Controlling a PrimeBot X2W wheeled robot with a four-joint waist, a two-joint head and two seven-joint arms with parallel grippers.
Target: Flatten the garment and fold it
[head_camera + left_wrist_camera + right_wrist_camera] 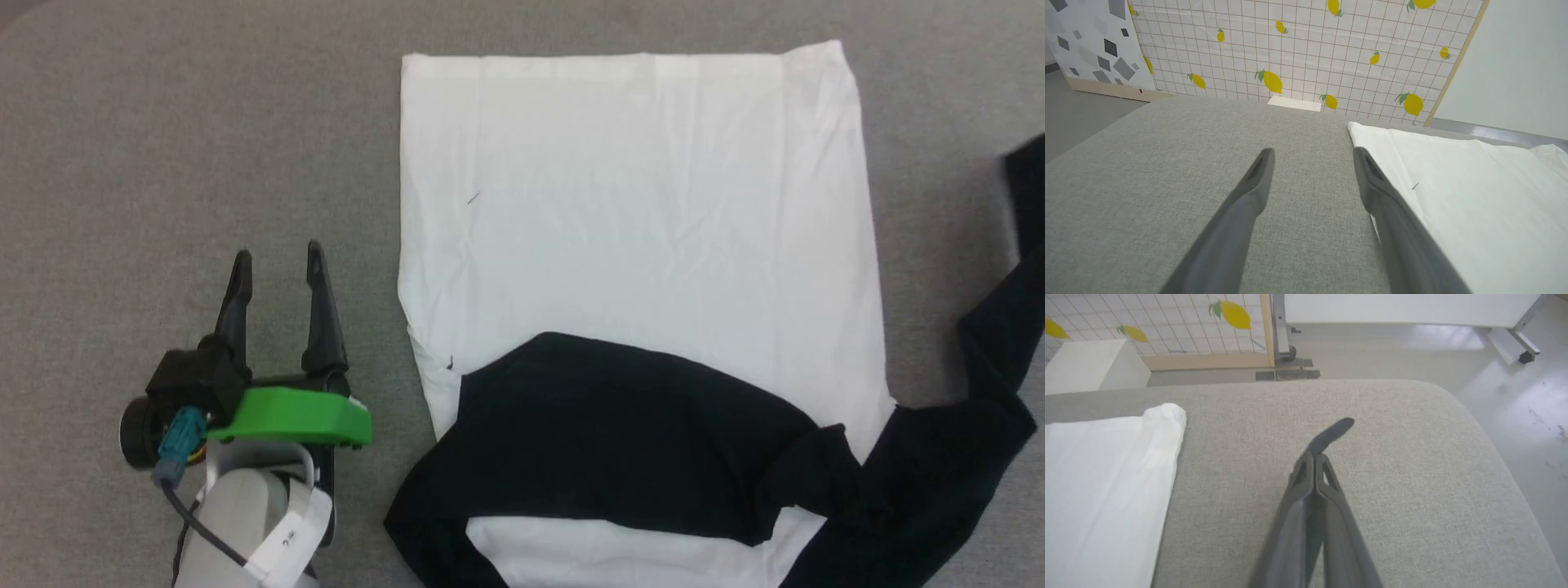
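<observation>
– Tabletop [163, 122] first. Condition?
– Grey woven cover, bare on the garment's left. A lemon-print screen [1290, 61] stands beyond the garment's far edge.
– Position of the garment [637, 204]?
– White body flat on the tabletop, long axis running straight away from me. At the near end a folded sleeve [620, 425], black, lies across the body. A loose sleeve [963, 425], also black, trails off the garment's right side.
– Your tools?
– My left tool [278, 253] hangs just beside the garment's left edge, fingers spread wide and parallel to that long axis, holding nothing. My right tool [1314, 457] sits off the garment's right edge, fingers pressed together. I see black sleeve cloth between them in its wrist view.
– Finding for the coming move?
– In my judgement the loose sleeve is the outstanding item. It lies on the garment's right, so my right arm holds it. The sleeve should travel leftward across the body, over the folded sleeve. Risk noted: dragging the thin body askew.
</observation>
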